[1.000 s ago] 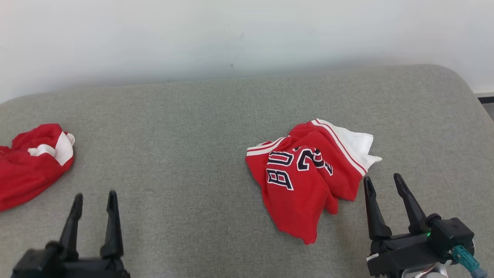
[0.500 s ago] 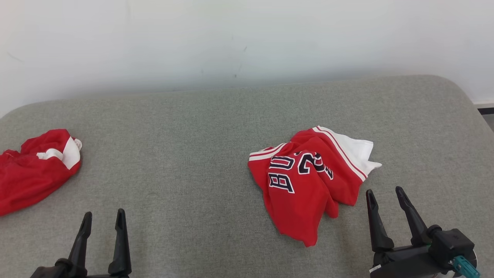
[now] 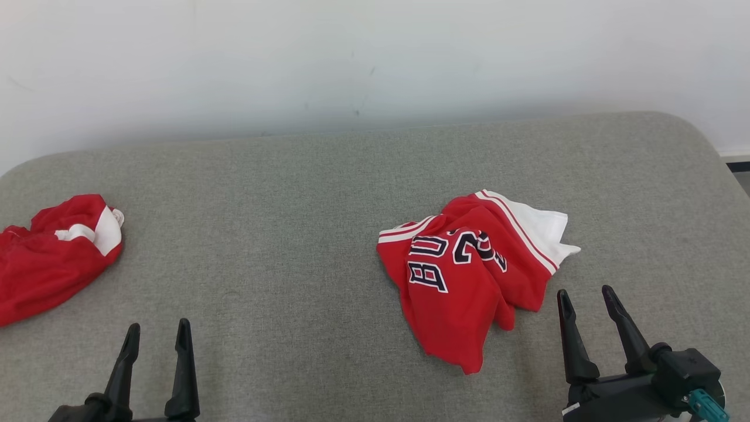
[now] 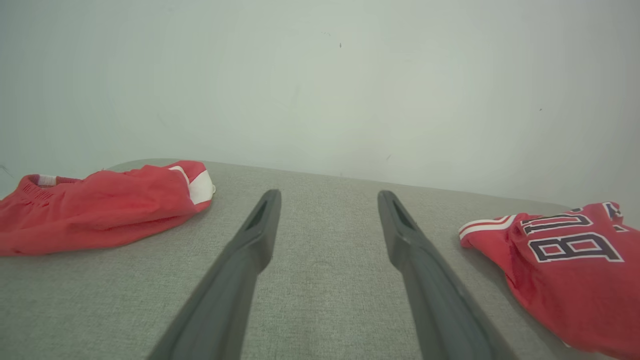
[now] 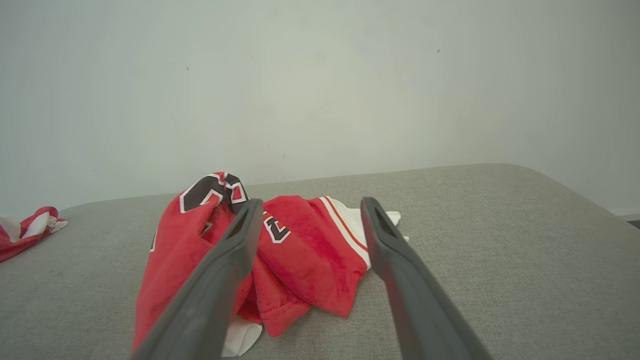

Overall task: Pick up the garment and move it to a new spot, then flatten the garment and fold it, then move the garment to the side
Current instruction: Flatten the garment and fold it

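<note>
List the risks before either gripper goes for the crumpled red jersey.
1. The red jersey lies bunched in overlapping folds, so the open right gripper near it may pinch several layers and lift a wad.
2. A second red garment lies at the left end of the grey cushion, near the open left gripper; a jersey moved there could tangle with it.

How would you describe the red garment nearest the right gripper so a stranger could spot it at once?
On the grey padded surface, look right of centre, just ahead of the right gripper. A crumpled red jersey with white striped trim lies there. Unlike the red garment at the far left edge, it bears dark, white-outlined lettering.
</note>
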You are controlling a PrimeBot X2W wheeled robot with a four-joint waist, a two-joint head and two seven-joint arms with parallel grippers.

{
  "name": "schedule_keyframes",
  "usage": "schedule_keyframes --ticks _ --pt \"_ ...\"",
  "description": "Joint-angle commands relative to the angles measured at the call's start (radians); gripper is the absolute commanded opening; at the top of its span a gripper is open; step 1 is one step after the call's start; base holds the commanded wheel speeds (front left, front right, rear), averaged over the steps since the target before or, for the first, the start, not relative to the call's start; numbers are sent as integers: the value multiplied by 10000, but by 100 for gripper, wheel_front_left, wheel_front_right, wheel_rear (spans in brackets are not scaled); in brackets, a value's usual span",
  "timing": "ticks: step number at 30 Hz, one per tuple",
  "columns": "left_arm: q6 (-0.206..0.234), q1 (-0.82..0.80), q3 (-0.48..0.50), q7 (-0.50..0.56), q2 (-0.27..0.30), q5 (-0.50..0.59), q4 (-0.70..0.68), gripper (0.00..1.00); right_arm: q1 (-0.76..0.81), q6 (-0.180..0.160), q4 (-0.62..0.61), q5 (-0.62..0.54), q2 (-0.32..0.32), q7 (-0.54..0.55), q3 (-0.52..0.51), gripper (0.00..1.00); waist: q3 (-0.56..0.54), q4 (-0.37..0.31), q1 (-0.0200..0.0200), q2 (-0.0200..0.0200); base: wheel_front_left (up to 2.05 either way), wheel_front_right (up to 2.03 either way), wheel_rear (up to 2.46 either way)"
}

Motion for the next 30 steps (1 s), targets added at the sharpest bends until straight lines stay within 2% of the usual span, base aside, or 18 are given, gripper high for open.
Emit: schedule_keyframes --ticks 1,16,23,30 --pt "-7 -67 58 -9 -20 98 31 100 126 -25 14 16 7 -6 -17 100 -16 14 0 0 0 0 0" --pt "-61 -95 134 -9 -58 203 112 100 -261 -25 221 79 -180 -6 -21 100 52 84 0 0 0 0 0" --pt "-54 -337 -52 -9 -60 91 208 100 -1641 -23 1030 -12 -853 10 90 100 347 329 0 0 0 0 0" --pt "-59 -649 -273 -9 -59 -34 285 100 -3566 -23 2565 120 -1824 671 211 100 908 787 0 0 0 0 0"
